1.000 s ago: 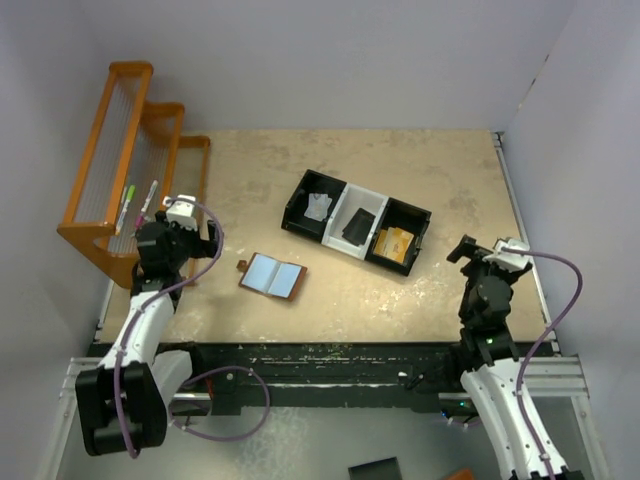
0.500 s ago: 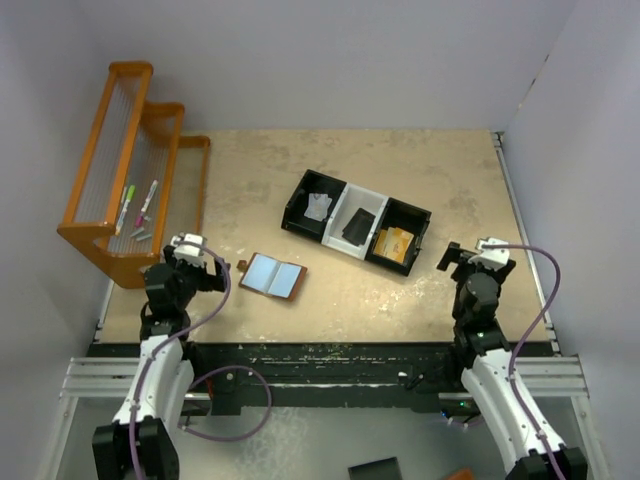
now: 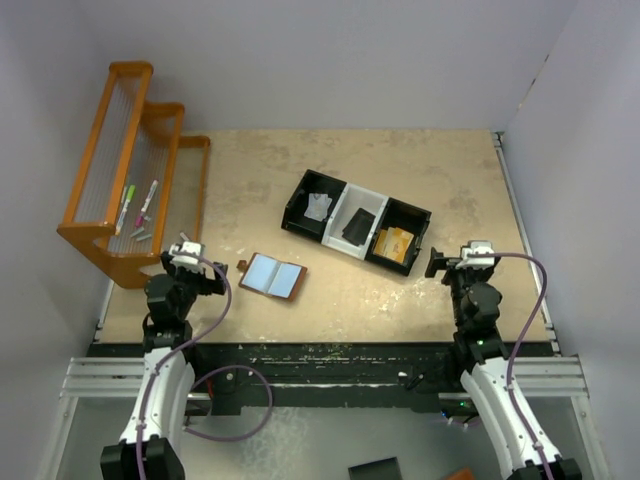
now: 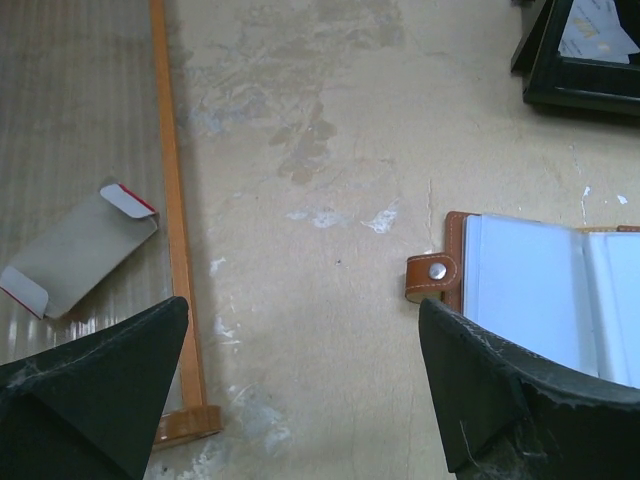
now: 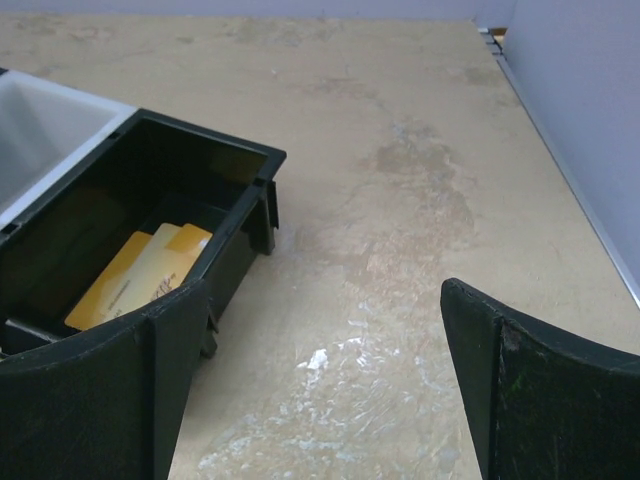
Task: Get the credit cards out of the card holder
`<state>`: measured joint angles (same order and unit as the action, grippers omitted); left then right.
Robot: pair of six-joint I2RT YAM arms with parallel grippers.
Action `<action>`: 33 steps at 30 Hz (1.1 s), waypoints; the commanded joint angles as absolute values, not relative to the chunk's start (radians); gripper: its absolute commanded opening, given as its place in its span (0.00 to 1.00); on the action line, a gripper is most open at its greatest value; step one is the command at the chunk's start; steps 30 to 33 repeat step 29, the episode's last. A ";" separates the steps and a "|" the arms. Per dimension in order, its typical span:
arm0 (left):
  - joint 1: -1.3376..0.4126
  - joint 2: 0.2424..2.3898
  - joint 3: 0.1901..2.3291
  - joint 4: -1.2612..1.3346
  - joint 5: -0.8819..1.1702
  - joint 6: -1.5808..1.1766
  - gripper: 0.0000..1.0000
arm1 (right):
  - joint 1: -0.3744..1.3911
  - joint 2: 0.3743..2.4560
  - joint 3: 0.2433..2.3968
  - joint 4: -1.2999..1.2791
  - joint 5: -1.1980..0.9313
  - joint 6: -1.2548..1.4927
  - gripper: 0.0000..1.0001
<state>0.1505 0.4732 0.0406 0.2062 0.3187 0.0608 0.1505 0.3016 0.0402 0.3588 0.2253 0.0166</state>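
Observation:
The brown card holder (image 3: 273,277) lies open on the table, its pale blue-grey lining up and its snap tab (image 4: 430,276) to the left; it also shows in the left wrist view (image 4: 540,295). No card shows in it. Gold-orange cards (image 3: 394,244) lie in the tray's right compartment, seen too in the right wrist view (image 5: 140,277). A black card (image 3: 357,226) lies in the middle compartment. My left gripper (image 3: 192,268) is open and empty, left of the holder. My right gripper (image 3: 450,262) is open and empty, right of the tray.
The black-and-white three-compartment tray (image 3: 338,203) stands mid-table, with a white paper scrap (image 3: 318,207) in its left compartment. An orange stepped rack (image 3: 128,190) with pens stands at the left. A grey eraser-like piece (image 4: 78,248) lies on the rack's floor.
The left arm has drawn back toward the near edge. The left gripper came down from beside the rack to left of the holder. The right gripper moved left, nearer the tray. Holder and cards unchanged.

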 commanded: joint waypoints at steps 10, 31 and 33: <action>0.156 0.444 0.047 0.244 0.309 0.044 0.99 | 0.152 0.321 0.043 0.414 0.251 0.027 1.00; 0.155 0.466 0.052 0.252 0.308 0.046 0.99 | 0.151 0.322 0.044 0.414 0.252 0.027 1.00; 0.155 0.466 0.052 0.252 0.308 0.046 0.99 | 0.151 0.322 0.044 0.414 0.252 0.027 1.00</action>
